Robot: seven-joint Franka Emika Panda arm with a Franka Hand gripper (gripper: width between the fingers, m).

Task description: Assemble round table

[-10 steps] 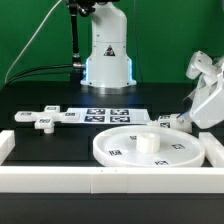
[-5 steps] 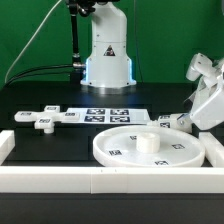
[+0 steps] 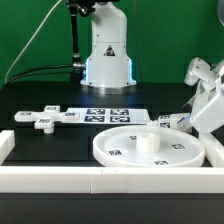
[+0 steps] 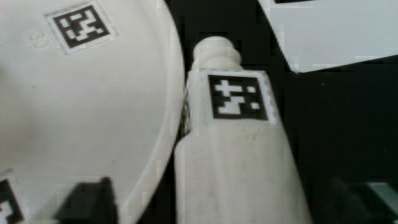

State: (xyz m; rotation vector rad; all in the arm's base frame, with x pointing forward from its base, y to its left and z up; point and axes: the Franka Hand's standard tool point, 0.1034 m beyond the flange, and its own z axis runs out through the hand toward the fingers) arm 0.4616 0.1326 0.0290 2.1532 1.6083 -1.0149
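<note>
The round disc lies flat at the front middle, with a small raised hub at its centre. The short cylindrical leg lies on its side just off the disc's rim at the exterior view's right. The cross-shaped base lies on the table at the exterior view's left. My gripper hangs tilted over the leg. In the wrist view the leg shows its tag beside the disc's rim. My gripper is open, one dark finger on each side of the leg with gaps between.
The marker board lies behind the disc and shows in the wrist view. A white border wall runs along the front and both sides. The arm's base stands at the back.
The arm's hand has shifted slightly down. The leg, disc and base have not moved.
</note>
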